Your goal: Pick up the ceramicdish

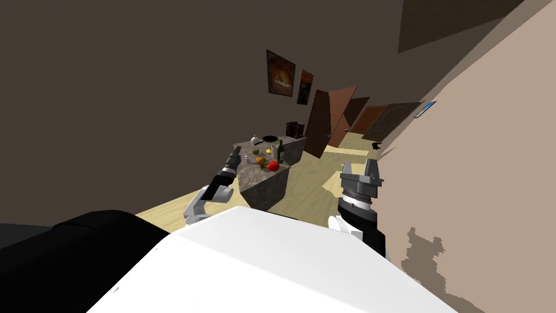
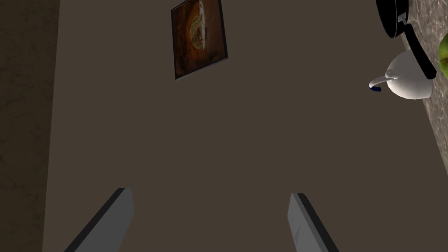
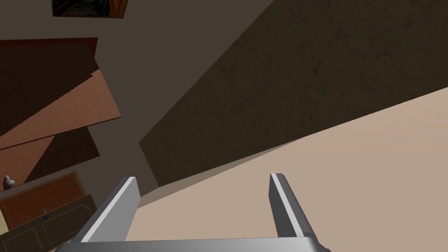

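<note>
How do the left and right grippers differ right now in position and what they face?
The left gripper is beside the stone-patterned table; the right gripper is raised apart from it, near the beige wall. The left gripper's wrist view catches a white spouted pot and black pan off to one side; the right gripper's faces brown doors and walls. Both have open fingers, holding nothing.

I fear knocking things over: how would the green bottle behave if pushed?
The green bottle stands tall and narrow on the table, so it would probably tip rather than slide. Once down, its round body may roll.
</note>
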Robot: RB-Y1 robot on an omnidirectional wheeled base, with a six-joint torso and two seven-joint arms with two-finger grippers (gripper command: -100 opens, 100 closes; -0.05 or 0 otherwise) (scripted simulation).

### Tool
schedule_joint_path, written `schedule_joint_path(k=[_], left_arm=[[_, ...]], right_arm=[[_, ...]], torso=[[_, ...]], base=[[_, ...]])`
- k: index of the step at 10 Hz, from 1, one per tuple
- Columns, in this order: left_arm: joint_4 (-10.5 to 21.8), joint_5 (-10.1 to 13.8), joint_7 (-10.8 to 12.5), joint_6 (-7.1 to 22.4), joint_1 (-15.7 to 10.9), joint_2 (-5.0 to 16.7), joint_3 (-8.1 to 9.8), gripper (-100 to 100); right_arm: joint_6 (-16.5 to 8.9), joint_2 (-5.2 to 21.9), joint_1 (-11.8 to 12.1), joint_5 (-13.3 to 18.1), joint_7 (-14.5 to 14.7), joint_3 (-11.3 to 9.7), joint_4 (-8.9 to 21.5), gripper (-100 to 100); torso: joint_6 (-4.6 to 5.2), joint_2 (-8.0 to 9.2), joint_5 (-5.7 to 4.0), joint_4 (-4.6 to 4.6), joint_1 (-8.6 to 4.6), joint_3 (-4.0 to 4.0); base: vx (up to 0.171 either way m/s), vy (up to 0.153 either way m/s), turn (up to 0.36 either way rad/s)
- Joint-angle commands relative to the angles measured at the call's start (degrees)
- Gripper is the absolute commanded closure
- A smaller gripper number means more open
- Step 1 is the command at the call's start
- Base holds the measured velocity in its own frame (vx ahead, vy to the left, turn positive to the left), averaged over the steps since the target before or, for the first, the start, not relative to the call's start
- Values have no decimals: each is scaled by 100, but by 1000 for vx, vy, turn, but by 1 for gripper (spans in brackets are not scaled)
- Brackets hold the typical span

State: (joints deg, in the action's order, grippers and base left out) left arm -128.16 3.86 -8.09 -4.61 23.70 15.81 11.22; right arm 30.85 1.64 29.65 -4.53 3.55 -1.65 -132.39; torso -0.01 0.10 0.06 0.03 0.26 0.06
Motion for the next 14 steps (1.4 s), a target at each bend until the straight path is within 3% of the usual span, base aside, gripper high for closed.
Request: schedule_joint_path(k=[1,6,9,10,14], left_arm=[[144,-18,-16,228,-34,147,81,-100],[545,-67,-21,831,150,754,175,-100],[860,-90,3,1134,375,1202,134,-100],[860,-90,3,1134,375,1202,134,-100],[1302,-111,53,1480,742,1820,16,-100]], right_arm=[[0,0,0,0,0,0,0,0],[0,0,0,0,0,0,0,0],[0,1,1,0,0,1,0,0],[0,1,0,0,0,1,0,0],[0,1,1,0,0,1,0,0]], torso=[[0,0,0,0,0,0],[1,-10,2,-2,9,-6],[1,-16,3,-3,10,-9],[0,-17,2,-4,10,-9],[0,-20,2,-4,7,-11]], base=[[-43,57,-248],[-22,63,-346],[-19,69,-403],[-18,60,-91],[-22,53,-360]])
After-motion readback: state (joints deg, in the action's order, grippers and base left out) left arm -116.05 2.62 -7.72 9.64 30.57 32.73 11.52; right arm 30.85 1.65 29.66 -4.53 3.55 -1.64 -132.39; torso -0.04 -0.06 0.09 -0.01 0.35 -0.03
